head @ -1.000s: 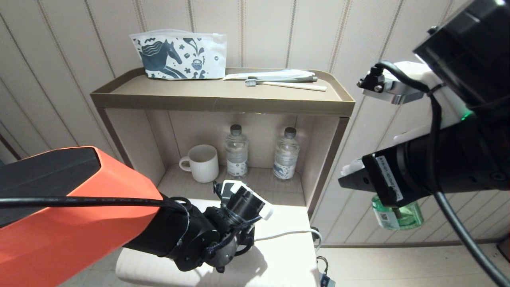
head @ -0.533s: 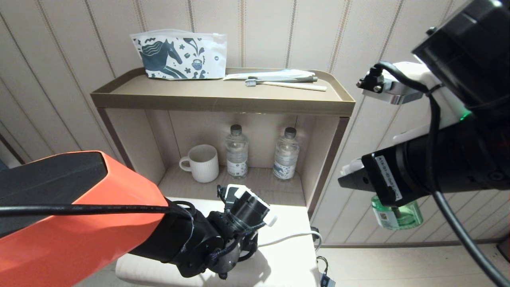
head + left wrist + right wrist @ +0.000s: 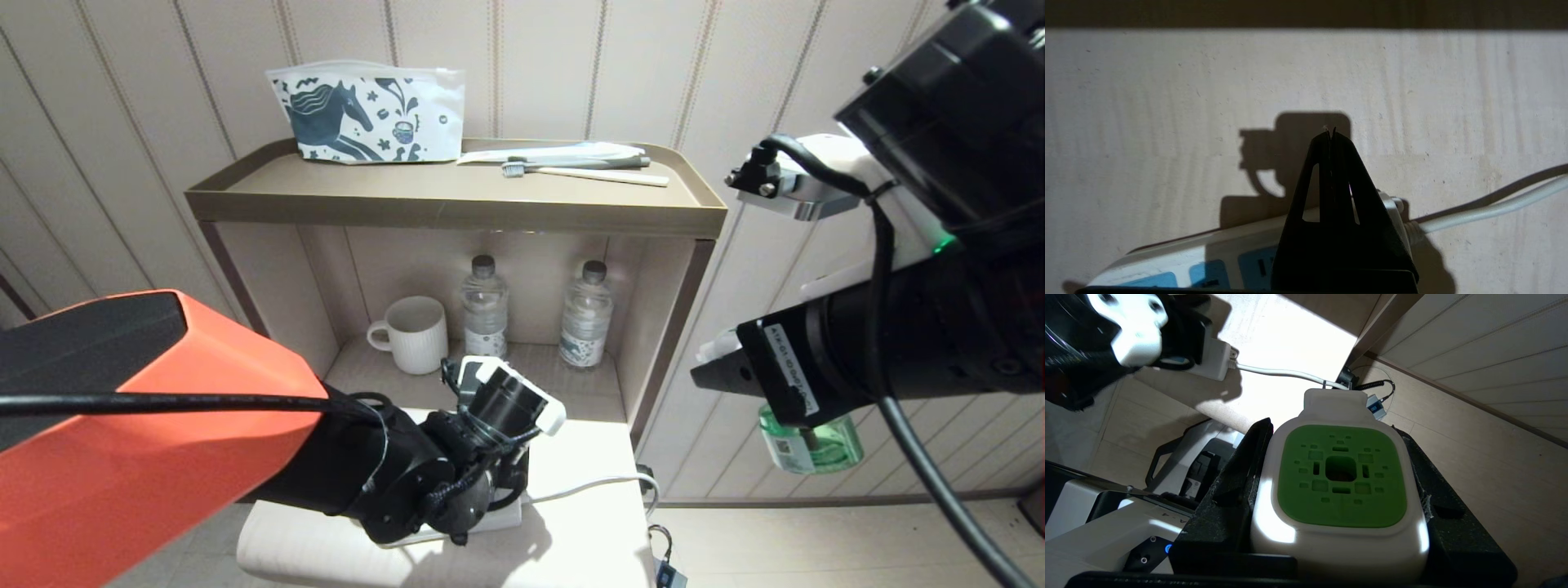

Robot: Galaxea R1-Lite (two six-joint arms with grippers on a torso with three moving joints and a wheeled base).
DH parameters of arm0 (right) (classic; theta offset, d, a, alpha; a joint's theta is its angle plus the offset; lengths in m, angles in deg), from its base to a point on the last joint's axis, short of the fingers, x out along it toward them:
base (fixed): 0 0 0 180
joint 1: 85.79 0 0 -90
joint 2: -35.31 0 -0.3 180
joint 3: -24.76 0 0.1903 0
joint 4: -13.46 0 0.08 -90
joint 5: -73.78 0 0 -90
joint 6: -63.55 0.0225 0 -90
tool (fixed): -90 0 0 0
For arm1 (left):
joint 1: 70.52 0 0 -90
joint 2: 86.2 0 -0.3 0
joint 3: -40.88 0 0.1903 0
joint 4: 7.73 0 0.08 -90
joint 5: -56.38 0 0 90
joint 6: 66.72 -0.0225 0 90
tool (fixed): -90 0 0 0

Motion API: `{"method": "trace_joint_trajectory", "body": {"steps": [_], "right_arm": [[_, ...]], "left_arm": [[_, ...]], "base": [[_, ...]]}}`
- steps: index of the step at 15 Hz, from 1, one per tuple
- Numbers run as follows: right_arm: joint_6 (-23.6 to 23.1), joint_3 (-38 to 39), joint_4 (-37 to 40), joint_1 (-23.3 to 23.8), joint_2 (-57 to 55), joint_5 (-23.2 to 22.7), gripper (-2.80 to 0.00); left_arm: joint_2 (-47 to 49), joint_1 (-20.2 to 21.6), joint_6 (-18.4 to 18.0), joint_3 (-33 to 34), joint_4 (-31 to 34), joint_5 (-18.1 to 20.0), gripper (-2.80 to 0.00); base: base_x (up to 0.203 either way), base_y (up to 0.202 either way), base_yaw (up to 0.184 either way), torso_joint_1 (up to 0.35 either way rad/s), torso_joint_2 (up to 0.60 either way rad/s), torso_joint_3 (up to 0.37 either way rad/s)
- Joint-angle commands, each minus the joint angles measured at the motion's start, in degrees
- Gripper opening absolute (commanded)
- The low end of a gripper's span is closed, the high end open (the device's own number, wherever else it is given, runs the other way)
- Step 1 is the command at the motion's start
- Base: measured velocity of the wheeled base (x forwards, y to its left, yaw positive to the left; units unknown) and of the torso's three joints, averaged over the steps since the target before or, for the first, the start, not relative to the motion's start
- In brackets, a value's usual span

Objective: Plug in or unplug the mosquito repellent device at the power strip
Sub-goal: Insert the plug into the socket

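So the setup was a tan nightstand point(image 3: 457, 214) with an open cubby, and in front of it a pale low table point(image 3: 588, 523) with the power strip point(image 3: 457, 531) lying on it, white cord point(image 3: 584, 487) trailing off toward the wall.

The right gripper point(image 3: 1339, 490) was off to the side of the table, well apart from the strip, its jaws clamped on either side of the white-and-green head of the mosquito repellent device point(image 3: 812, 445), green bottle hanging below. So the device was in the air, not in any socket.

The left gripper point(image 3: 1331, 134) was down over the cord end of the strip with its fingers pressed flat together, holding nothing. Couldn't tell if it was actually touching the strip.

My take on doing this bit well: use that closed left gripper to pin the strip so it can't skate around, keep it clear of the blue socket faces point(image 3: 1210, 274), then bring the device over with prongs square to the slots and push straight in. Any tilt and I'd guess the prongs just jam.
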Motion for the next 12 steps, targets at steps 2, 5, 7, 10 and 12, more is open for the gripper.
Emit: {"method": "trace_joint_trajectory", "body": {"steps": [2,5,7,10,12], "right_arm": [[0.11,0.03,0.25,0.07,0.01,0.11,-2.80],[0.11,-0.06,0.08,-0.02,0.01,-0.07,-2.80],[0.11,0.03,0.08,0.07,0.27,-0.24,-2.80],[0.20,0.12,0.17,-0.02,0.54,-0.33,-2.80],[0.20,0.42,0.13,-0.10,1.29,-0.58,-2.80]], "left_arm": [[-5.38,1.87,-0.10,-1.95,2.64,-0.26,-2.80],[-10.85,1.95,0.07,0.32,5.35,-0.27,-2.80],[-16.31,1.95,0.11,4.76,6.35,-0.34,-2.80],[-25.59,1.95,0.56,13.64,7.01,-1.70,-2.80],[-32.70,2.38,1.33,19.46,7.17,-3.88,-2.80]], "base": [[0.000,0.000,0.000,0.000,0.00,0.000],[0.000,0.000,0.000,0.000,0.00,0.000],[0.000,0.000,0.000,0.000,0.00,0.000],[0.000,0.000,0.000,0.000,0.00,0.000],[0.000,0.000,0.000,0.000,0.00,0.000]]}}
